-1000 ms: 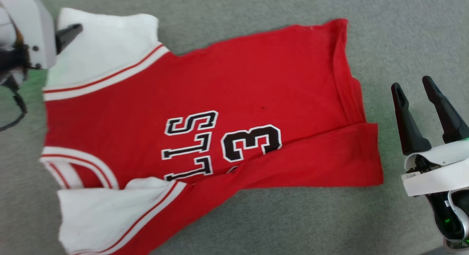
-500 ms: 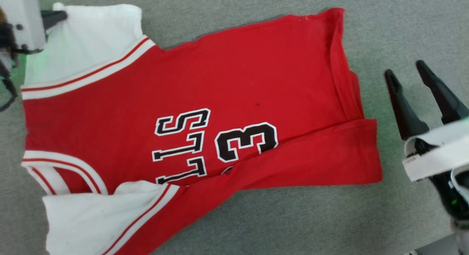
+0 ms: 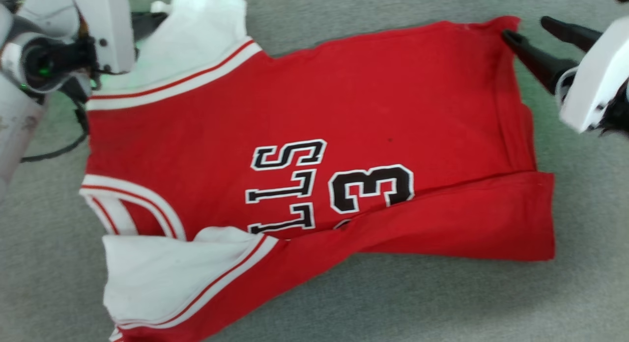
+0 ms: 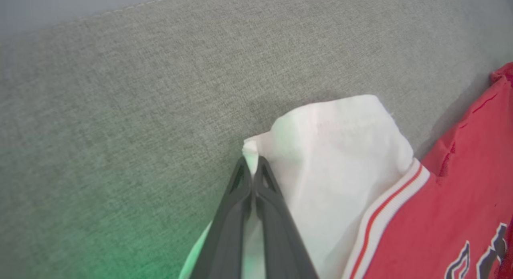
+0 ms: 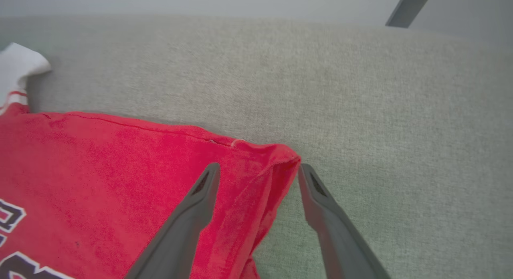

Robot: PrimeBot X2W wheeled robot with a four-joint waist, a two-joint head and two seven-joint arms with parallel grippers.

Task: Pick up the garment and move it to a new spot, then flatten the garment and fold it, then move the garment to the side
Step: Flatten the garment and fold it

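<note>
Garment (image 3: pixel 314 150) lies spread on grey fabric surface (image 3: pixel 442 302), centre of head frame. Lower-left white sleeve is cut off by the bottom edge. Black lettering is partly buried under a folded-over red flap. Left gripper (image 4: pixel 252 172) fingers are mostly hidden behind its housing, upper left of head frame.

Long axis runs left–right: neck opening left, hem right.

Left jaws clenched on the tip of the upper white sleeve. Right gripper (image 5: pixel 258 166) jaws spread, straddling the hem's upper-right corner, one finger over red cloth, the other over grey surface.
</note>
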